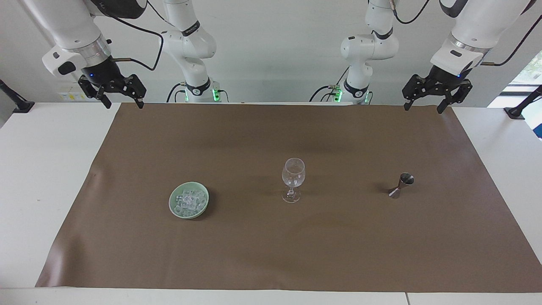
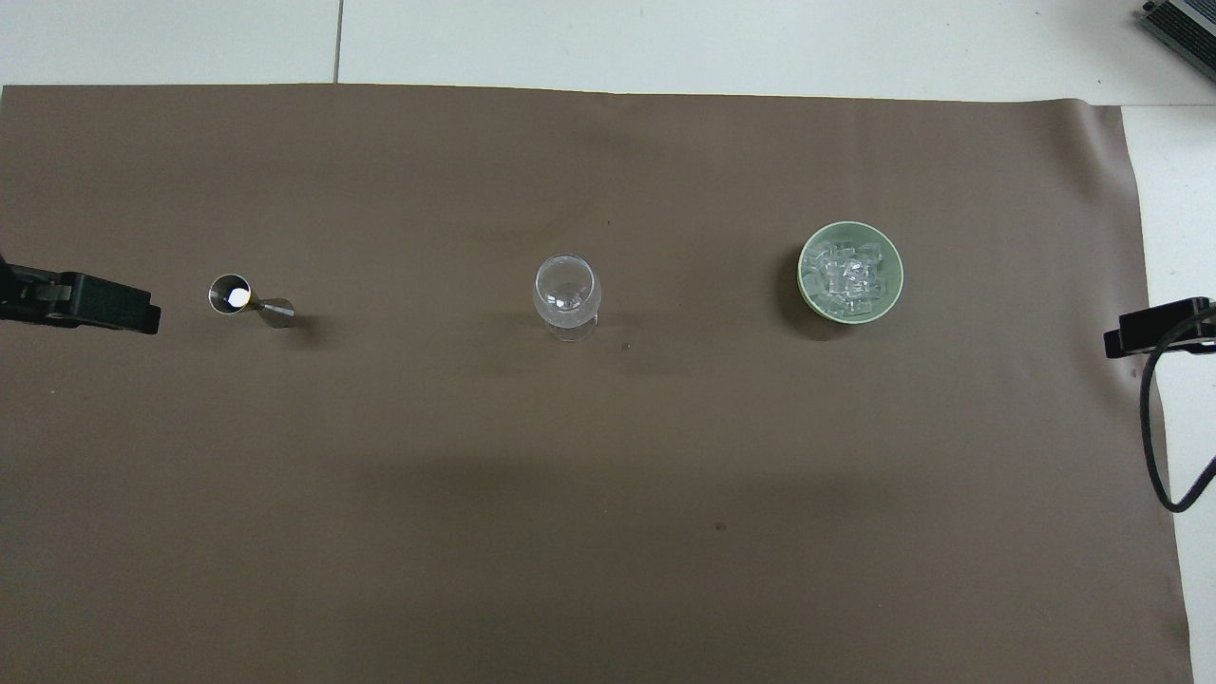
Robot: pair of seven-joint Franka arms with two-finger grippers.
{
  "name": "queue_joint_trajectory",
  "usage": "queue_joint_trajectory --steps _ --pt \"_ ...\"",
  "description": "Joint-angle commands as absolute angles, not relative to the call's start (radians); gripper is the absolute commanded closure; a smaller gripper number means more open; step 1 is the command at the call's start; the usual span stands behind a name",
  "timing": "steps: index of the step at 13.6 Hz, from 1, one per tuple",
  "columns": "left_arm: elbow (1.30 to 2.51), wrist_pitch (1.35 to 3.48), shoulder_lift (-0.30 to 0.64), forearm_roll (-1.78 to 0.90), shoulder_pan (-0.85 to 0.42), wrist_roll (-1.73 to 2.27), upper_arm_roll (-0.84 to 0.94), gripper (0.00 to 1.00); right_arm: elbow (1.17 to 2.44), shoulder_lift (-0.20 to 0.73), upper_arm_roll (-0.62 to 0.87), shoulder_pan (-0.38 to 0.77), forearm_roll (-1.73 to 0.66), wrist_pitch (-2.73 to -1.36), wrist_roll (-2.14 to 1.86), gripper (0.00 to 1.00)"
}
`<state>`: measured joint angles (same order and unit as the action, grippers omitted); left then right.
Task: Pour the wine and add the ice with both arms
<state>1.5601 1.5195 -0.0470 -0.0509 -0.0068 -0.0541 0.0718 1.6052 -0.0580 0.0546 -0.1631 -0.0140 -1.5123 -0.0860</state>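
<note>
The left gripper (image 1: 423, 108) and right gripper (image 1: 122, 103) hang in the air with fingers spread wide, holding nothing. The ice (image 1: 189, 202) lies heaped in a green dish (image 1: 174, 209), beside the wine glass (image 1: 293, 179), toward the right arm's end.

looks like a robotics lab: two white arms (image 1: 186, 46) bolted at a plain table (image 1: 42, 169), bare walls, loose cables (image 2: 1154, 427).

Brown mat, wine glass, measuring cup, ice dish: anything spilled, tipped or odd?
Nothing stands out. The wine glass and measuring cup stand upright on the mat; the ice stays heaped in its dish. No spills.
</note>
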Motion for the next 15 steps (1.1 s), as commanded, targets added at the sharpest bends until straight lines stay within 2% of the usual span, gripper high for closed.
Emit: queue_joint_trajectory --steps 1,5,11,15 --pt "1.604 1.514 -0.049 -0.077 0.003 -0.067 0.035 0.0 1.6 -0.055 0.057 -0.167 -0.028 -1.516 -0.094 0.0" --pt "1.624 1.528 -0.028 -0.112 0.012 -0.011 -0.003 0.0 1.6 -0.055 0.057 -0.167 -0.028 -1.516 -0.094 0.0" --pt "1.681 1.54 -0.046 -0.117 0.015 0.133 -0.028 0.0 1.6 -0.055 0.057 -0.167 -0.028 -1.516 -0.094 0.0" --pt "1.683 1.542 -0.046 -0.138 0.015 0.358 -0.026 0.0 1.6 -0.055 0.057 -0.167 -0.028 -1.516 -0.094 0.0"
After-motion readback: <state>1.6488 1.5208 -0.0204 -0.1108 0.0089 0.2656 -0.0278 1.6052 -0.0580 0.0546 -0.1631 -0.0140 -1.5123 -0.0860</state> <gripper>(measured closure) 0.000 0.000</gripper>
